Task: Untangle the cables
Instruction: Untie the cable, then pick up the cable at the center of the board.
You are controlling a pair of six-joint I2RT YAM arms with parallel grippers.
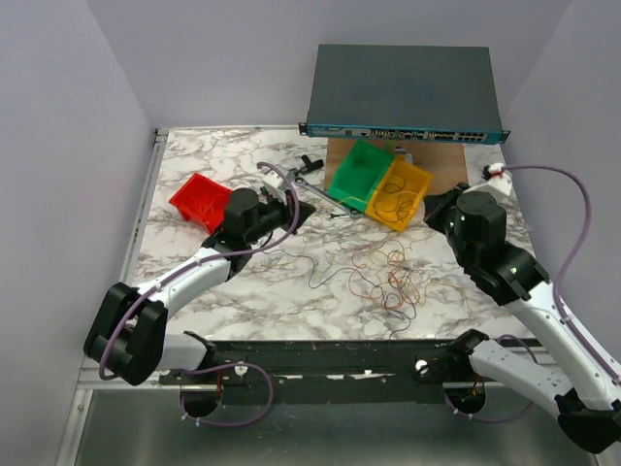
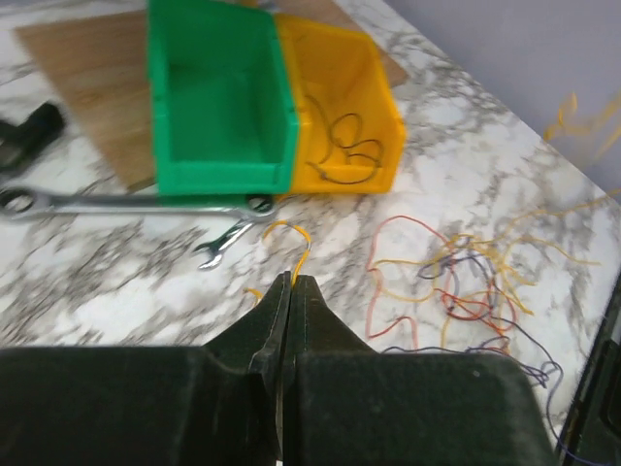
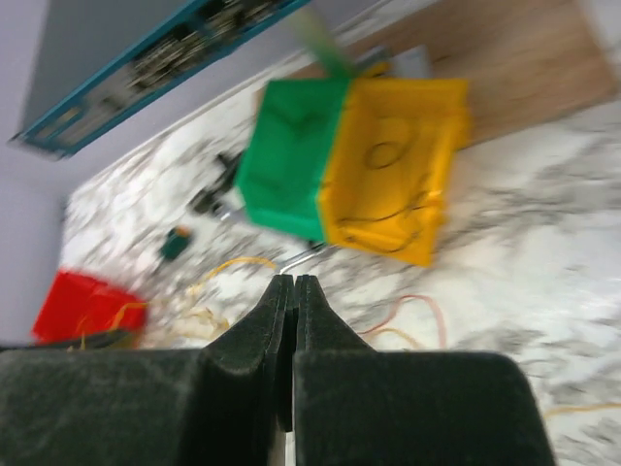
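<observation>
The cables (image 1: pixel 388 277) lie as a loose tangle of thin orange, yellow, red and dark purple wires on the marble table, in front of the bins; the left wrist view shows this tangle (image 2: pixel 466 282) at the right. My left gripper (image 2: pixel 292 280) is shut on a yellow cable (image 2: pixel 303 248) that arcs up out of its tips, with a short end showing to their left. In the top view my left gripper (image 1: pixel 294 204) is beside the wrench. My right gripper (image 3: pixel 294 282) is shut on a yellow cable, and it hovers just right of the yellow bin (image 1: pixel 400 194).
A green bin (image 1: pixel 359 175) touches the yellow bin, which holds a few dark wires (image 2: pixel 340 155). A red bin (image 1: pixel 199 201) sits at the left and a wrench (image 1: pixel 315 194) lies beside the green bin. A network switch (image 1: pixel 403 92) and a wooden board (image 1: pixel 446 165) are behind.
</observation>
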